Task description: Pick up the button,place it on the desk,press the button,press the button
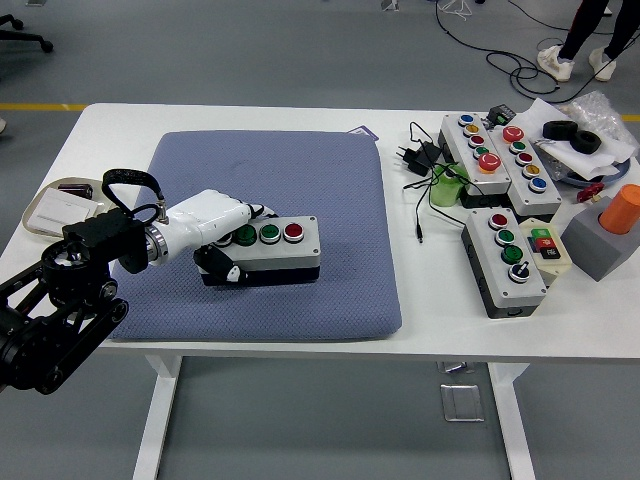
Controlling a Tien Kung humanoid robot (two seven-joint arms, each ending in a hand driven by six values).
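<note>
Our left robot hand point(215, 228) is wrapped tight around the left end of the button box point(268, 249), low over the blue mat point(300, 190). We should set it down flat, then let go gently.

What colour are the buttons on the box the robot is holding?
On the button box in the left hand, two clearly visible buttons are green and one is red, as the head view shows.

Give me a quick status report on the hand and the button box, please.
Left hand shut on grey four-button control box. Box over blue fabric mat. Right hand out of view. Nothing in the way.
</note>
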